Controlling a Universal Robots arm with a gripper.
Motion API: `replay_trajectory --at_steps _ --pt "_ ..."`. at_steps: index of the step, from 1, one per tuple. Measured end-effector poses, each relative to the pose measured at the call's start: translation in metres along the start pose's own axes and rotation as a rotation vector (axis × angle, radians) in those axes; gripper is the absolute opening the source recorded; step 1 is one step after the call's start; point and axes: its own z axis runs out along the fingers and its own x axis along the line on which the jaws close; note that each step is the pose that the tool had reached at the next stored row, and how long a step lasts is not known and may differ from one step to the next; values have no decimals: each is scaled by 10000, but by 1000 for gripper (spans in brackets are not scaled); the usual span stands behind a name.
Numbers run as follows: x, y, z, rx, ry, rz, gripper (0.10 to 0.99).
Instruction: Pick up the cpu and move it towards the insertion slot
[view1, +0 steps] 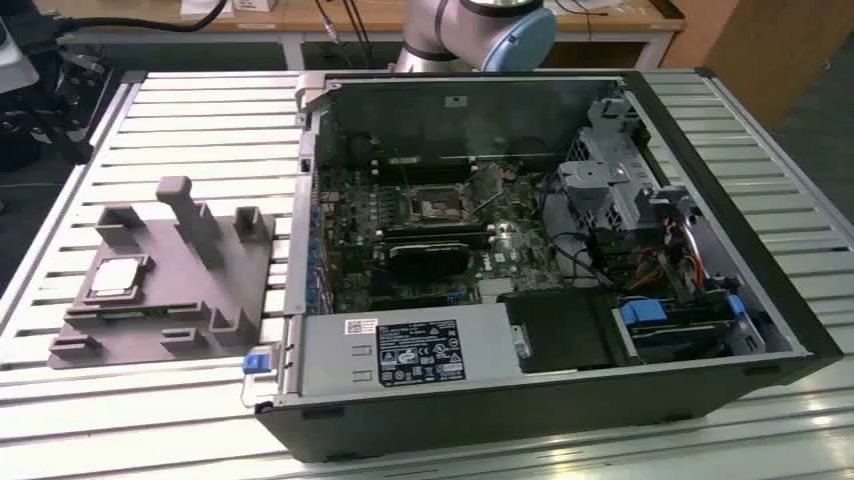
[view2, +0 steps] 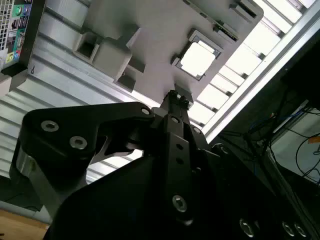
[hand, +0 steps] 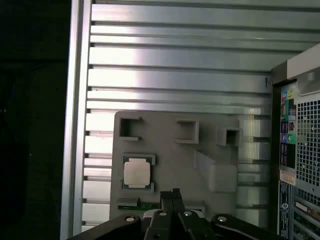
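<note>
While my pincer (hand: 173, 194) hangs clenched with nothing between its tips, the cpu (hand: 137, 173) lies flat in a shallow pocket of the grey fixture (hand: 170, 145). In the first wrist view it is just beside the tips, not under them. So the pick-up has not begun, as I judge it.

To do it well, I think I must first release the tips. Then I should centre them over the chip so that they close on two opposite green rims, not on the silvery top. The pocket's raised lips hug the chip closely, so I would come down square and lift straight up, since any tilt could wedge a corner.

For room, the fixture's upright posts (view1: 175, 205) stand near the chip on the side towards the computer case (view1: 667, 110). A low sideways sweep risks clipping them. On the chip's other side the bench (view1: 200, 120) ends at its rail, with a dark drop beyond.

The insertion slot (view1: 437, 207) sits on the green board (view1: 514, 262) inside the open case, well apart from the chip and to the exterior view's right of the fixture. The case wall stands between them. A black block (view1: 427, 258) lies just beside the slot, and cables (view1: 587, 255) lie nearby.
</note>
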Motion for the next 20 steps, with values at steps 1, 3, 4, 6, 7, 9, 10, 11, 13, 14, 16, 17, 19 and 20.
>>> replay_trajectory --at_steps 1,3,4,6,7,9,10,11,13,14,16,17,19,20 --pt "0 0 0 0 0 0 106" --pt "0 0 0 0 -1 0 106" --pt "0 0 0 0 0 0 106" --pt "13 1 0 1 1 2 106" --pt "28 1 0 1 1 2 106" --pt "69 1 0 0 0 1 106" --pt "97 2 1 0 0 1 106" --pt "127 3 1 1 0 0 106" --pt "200 4 5 0 0 0 106" --pt "230 4 8 0 0 -1 106" --pt "288 5 15 0 0 0 106" --pt "318 6 20 0 -1 1 106" --pt "369 6 29 0 -1 1 106" --pt "388 6 34 1 0 1 106"
